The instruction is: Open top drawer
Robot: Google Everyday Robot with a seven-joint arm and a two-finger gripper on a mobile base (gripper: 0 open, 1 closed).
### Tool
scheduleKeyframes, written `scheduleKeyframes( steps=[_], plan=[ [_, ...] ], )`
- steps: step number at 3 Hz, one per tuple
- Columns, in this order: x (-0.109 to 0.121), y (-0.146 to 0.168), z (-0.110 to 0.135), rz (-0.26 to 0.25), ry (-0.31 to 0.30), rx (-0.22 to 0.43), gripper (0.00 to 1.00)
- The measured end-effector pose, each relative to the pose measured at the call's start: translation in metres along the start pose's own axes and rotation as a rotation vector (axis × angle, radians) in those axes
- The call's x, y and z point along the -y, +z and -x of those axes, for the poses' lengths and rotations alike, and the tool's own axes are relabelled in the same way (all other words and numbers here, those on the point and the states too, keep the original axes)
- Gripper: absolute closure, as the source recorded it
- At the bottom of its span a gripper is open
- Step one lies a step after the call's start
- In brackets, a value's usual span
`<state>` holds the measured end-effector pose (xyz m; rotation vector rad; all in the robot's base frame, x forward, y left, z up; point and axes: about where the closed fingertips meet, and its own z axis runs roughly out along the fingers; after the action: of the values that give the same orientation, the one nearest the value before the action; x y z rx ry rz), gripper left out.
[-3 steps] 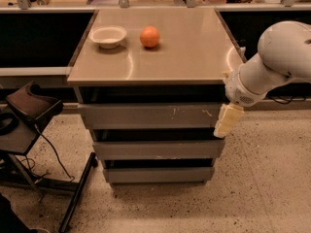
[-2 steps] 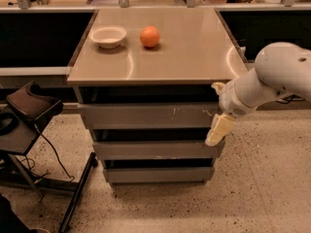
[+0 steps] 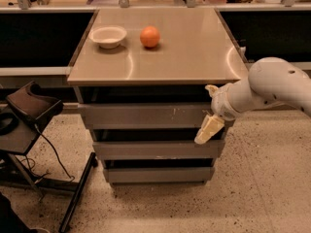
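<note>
The top drawer (image 3: 146,116) is the widest grey front, just under the tan tabletop (image 3: 194,57), with small white scratch marks right of centre. No part of its inside tray shows. My gripper (image 3: 208,129), cream-coloured, hangs down and to the left from my white arm (image 3: 272,89). It sits in front of the right end of the top drawer front, at its lower edge, and overlaps the dark gap above the middle drawer (image 3: 155,149). The bottom drawer (image 3: 158,174) is narrower and lower.
A white bowl (image 3: 108,35) and an orange (image 3: 149,36) rest on the tabletop's far left part. A dark padded stand (image 3: 30,106) with black legs and cables is at the left. Speckled floor (image 3: 262,188) lies in front and to the right.
My arm has swung left and slightly down, bringing the gripper from beside the cabinet's right edge to in front of the top drawer's right end. The drawers have not moved.
</note>
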<state>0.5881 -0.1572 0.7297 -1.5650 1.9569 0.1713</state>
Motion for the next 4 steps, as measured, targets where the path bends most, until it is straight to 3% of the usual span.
scheduleKeyframes(
  steps=[1,2,3,4],
  plan=[
    [0.014,0.072,0.02,0.07,0.008,0.058,0.0],
    [0.015,0.075,0.021,0.073,0.007,0.061,0.0],
    [0.012,0.086,0.022,0.057,-0.012,0.006,0.0],
    [0.011,0.131,0.02,0.097,0.004,-0.047,0.0]
  ],
)
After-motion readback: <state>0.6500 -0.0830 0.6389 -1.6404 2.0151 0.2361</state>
